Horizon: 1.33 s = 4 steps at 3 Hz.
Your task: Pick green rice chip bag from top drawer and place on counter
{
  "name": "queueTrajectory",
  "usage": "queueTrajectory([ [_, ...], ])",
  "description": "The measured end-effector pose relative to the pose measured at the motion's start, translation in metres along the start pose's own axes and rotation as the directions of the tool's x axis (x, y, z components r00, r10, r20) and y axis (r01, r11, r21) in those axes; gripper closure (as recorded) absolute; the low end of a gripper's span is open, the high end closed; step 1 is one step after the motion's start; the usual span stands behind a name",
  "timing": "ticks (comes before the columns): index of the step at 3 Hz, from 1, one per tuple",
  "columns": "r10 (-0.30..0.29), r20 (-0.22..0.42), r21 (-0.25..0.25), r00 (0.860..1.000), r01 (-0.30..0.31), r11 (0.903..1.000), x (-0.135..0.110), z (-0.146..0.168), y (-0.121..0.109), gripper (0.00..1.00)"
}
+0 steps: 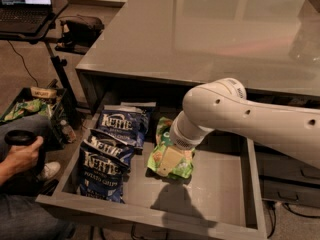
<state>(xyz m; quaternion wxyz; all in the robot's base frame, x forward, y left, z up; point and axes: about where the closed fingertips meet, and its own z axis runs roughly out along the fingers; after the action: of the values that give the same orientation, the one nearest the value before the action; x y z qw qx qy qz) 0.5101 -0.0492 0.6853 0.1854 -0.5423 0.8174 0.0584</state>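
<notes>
The green rice chip bag (162, 156) lies flat in the middle of the open top drawer (215, 184), to the right of the blue bags. My white arm reaches down from the right. My gripper (170, 160) sits right over the bag, its pale tan end against the bag's middle. The bag's upper part is partly hidden by my wrist. The glossy grey counter (210, 29) spreads above and behind the drawer.
Several dark blue Kettle chip bags (107, 159) lie in the drawer's left half. A person's hand with a black controller (20, 144) is at the left. A laptop on a black stand (25, 9) is at top left. A crate with snacks (27, 109) sits on the floor.
</notes>
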Motion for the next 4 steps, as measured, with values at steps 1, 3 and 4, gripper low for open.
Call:
queueTrajectory([
  [1, 0.028, -0.042, 0.005, 0.999, -0.028, 0.9996, 0.009, 0.027, -0.013, 0.00],
  [3, 0.078, -0.146, 0.021, 0.986, -0.076, 0.9969, 0.042, 0.067, -0.033, 0.18],
  [4, 0.050, -0.184, 0.046, 0.982, -0.043, 0.9980, 0.046, 0.079, -0.030, 0.41],
])
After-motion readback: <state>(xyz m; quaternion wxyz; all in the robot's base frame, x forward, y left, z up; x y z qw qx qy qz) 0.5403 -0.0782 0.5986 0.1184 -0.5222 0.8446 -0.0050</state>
